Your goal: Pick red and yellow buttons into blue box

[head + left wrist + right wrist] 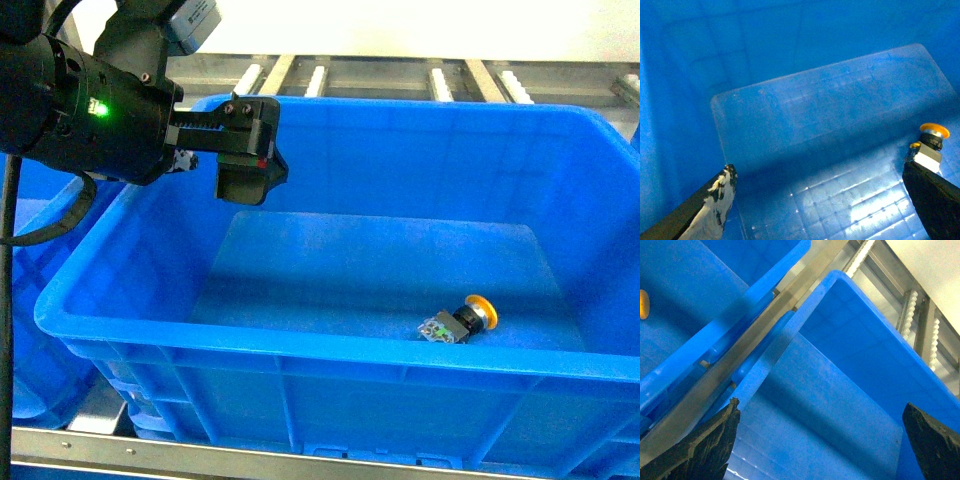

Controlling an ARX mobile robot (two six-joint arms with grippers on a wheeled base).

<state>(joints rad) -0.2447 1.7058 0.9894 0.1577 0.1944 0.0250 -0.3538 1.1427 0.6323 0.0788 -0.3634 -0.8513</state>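
At upper left of the head view the left gripper hovers over the box, jaws spread wide and holding nothing. Right of centre the yellow button lies on its side on the box floor, so half the job looks done. The red button shows nowhere. The right gripper, seen only by its own camera, is wide apart and empty beside a neighbouring bin.

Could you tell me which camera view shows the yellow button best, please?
The head view: the yellow button lies whole on the blue box floor. The left wrist view shows it at the edge, partly behind a finger; the right wrist view shows only a yellow sliver.
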